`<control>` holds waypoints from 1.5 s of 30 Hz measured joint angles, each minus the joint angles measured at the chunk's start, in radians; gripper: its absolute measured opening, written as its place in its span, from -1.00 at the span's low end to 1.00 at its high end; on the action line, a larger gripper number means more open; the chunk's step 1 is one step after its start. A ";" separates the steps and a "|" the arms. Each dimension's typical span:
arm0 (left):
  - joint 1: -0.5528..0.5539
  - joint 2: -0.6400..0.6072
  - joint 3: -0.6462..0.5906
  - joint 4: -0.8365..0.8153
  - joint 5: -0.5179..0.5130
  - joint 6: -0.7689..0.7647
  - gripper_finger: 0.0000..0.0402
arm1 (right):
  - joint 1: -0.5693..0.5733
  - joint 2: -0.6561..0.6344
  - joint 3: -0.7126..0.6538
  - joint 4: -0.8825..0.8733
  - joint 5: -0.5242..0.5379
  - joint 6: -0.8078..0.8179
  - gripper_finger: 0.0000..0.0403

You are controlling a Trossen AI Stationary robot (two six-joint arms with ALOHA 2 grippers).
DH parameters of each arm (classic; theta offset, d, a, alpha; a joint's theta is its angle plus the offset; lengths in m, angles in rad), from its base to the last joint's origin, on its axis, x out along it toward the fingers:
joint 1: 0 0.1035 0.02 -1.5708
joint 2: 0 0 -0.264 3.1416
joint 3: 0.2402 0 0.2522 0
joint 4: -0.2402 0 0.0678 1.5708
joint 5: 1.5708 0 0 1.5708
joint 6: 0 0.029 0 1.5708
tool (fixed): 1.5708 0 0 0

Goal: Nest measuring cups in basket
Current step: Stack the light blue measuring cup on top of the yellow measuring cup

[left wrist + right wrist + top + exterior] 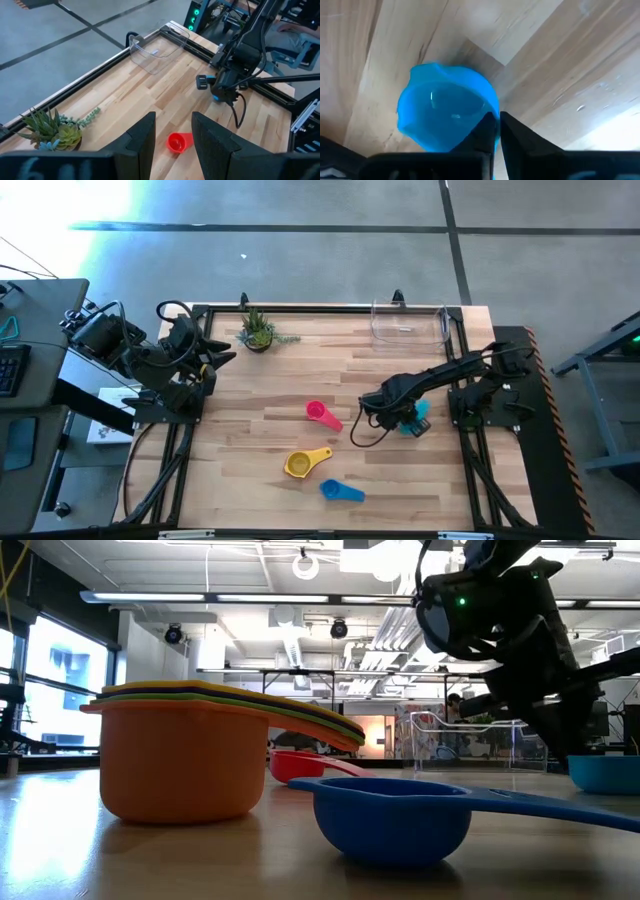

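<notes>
The teal measuring cup (415, 420) is near the table's right side, and my right gripper (498, 131) is shut on it from above. A pink cup (321, 414) rests mid-table. An orange-yellow cup (300, 464), with other cups nested inside it (225, 692), stands nearer the front. A blue cup (340, 491) sits by the near edge. The clear basket (408, 322) stands at the far right corner. My left gripper (172, 145) waits open, raised by the table's left edge. My right gripper pinches the teal cup's wall at the rim (491, 111), with one finger inside the bowl and one outside. The fingers come from above, pointing down. The cup is upright with its mouth up, and in the low view its base (605, 785) looks level with the tabletop.
A small potted plant (258, 332) stands at the far left of the table. A black metal frame (320, 308) runs around the table's edges. Bare wood lies between the teal cup and the basket.
</notes>
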 joint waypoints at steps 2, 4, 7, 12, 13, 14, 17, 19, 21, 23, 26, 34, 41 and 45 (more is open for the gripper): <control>0.000 0.000 0.000 0.000 0.000 0.009 -0.43 | 0.000 0.000 0.000 0.000 0.000 0.018 -0.96; 0.000 0.000 0.000 0.000 0.000 0.009 -0.43 | 0.000 0.000 0.000 0.000 0.000 0.033 -0.94; 0.000 0.000 0.000 0.000 0.000 0.009 -0.43 | 0.000 0.000 0.001 -0.002 0.000 0.078 -0.98; 0.000 0.000 0.000 0.000 0.000 0.008 -0.43 | -0.001 0.000 0.043 -0.037 0.004 0.170 -0.98; 0.000 0.000 0.000 0.000 0.000 0.008 -0.43 | -0.001 0.000 0.059 -0.044 0.004 0.187 -0.99; 0.000 0.000 0.000 0.000 0.000 0.008 -0.43 | -0.001 -0.001 0.076 -0.050 0.003 0.205 -0.99; 0.000 0.000 0.000 0.000 0.000 0.007 -0.43 | -0.001 -0.001 0.132 -0.054 0.003 0.251 -0.99; 0.000 0.000 0.000 0.001 0.000 0.007 -0.43 | -0.001 -0.001 0.173 -0.055 0.002 0.291 -0.99; 0.000 0.000 0.000 0.001 0.006 0.006 -0.43 | -0.001 -0.001 0.213 -0.056 -0.008 0.345 -0.99; 0.000 0.000 0.000 0.001 0.016 0.007 -0.43 | -0.001 -0.001 0.256 -0.056 -0.021 0.404 -0.99; 0.000 0.000 0.000 0.000 0.038 0.007 -0.43 | -0.001 -0.001 0.321 -0.057 -0.022 0.485 -1.00; 0.000 0.000 0.000 0.000 0.064 0.007 -0.43 | -0.001 -0.001 0.482 -0.048 -0.023 0.672 -1.00; 0.000 0.000 0.000 0.000 0.065 0.052 -0.43 | -0.001 -0.002 0.592 0.019 -0.023 0.839 -1.00; 0.000 0.000 0.000 0.000 0.065 0.060 -0.43 | -0.001 -0.002 0.643 0.074 -0.023 0.894 -1.00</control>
